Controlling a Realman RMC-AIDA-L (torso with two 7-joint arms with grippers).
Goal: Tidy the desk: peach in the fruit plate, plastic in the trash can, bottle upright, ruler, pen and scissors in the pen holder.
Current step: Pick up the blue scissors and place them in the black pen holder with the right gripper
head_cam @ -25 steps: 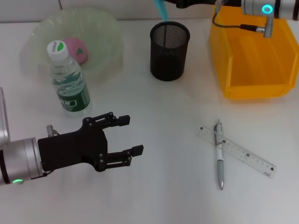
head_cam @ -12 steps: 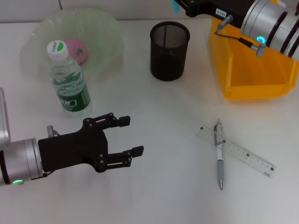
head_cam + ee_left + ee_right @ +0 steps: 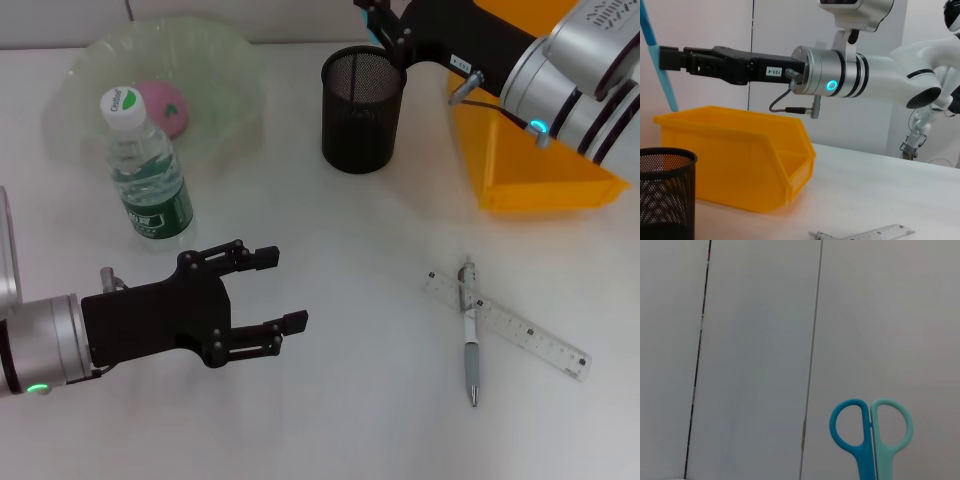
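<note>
Blue scissors (image 3: 657, 60) sit clamped in your right gripper (image 3: 385, 35), blades hanging just above the holder (image 3: 363, 108). Centre them over the mesh rim, keep them vertical, lower before letting go. Left gripper (image 3: 268, 292) idles unclenched, far from pen (image 3: 469, 335) and ruler (image 3: 505, 324).

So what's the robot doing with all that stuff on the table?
It's tidying up. The right gripper holds the blue scissors up above the black mesh pen holder, which stands next to the yellow bin. The left gripper hangs open over the table and holds nothing. The peach is already in the green fruit plate, and the water bottle stands upright. The pen and ruler lie crossed on the table.
</note>
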